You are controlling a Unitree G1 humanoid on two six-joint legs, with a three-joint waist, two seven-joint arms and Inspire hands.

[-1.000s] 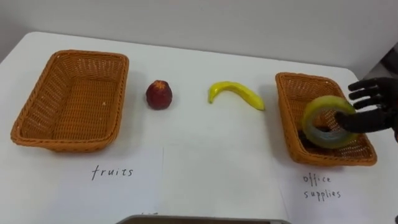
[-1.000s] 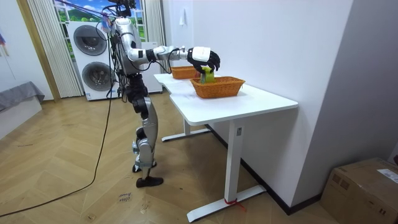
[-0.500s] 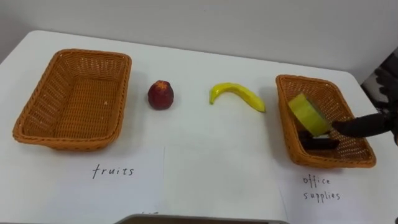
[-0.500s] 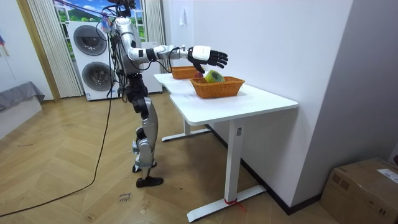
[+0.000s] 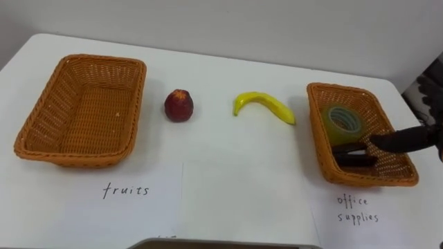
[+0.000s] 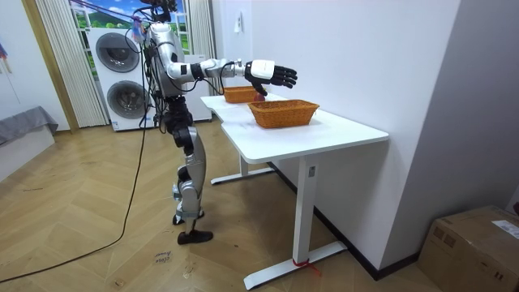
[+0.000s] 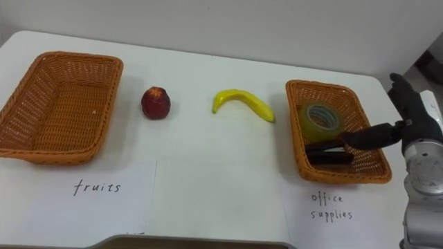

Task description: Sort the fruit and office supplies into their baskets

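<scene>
Right hand open, empty, at right edge over the office basket. I'd take the banana next: light, firm, smooth; wrap it mid-curve.

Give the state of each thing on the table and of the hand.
Fruits basket: empty.
Red fruit: upright on table.
Banana: lying on table.
Office basket: holds two things.
Tape roll: lying in office basket.
Dark item: in office basket.
Right hand: open, at office basket.

A home-like room: stacked washers by a curtain, herringbone wood floor, white desk (a cardboard box sits in the corner).
</scene>
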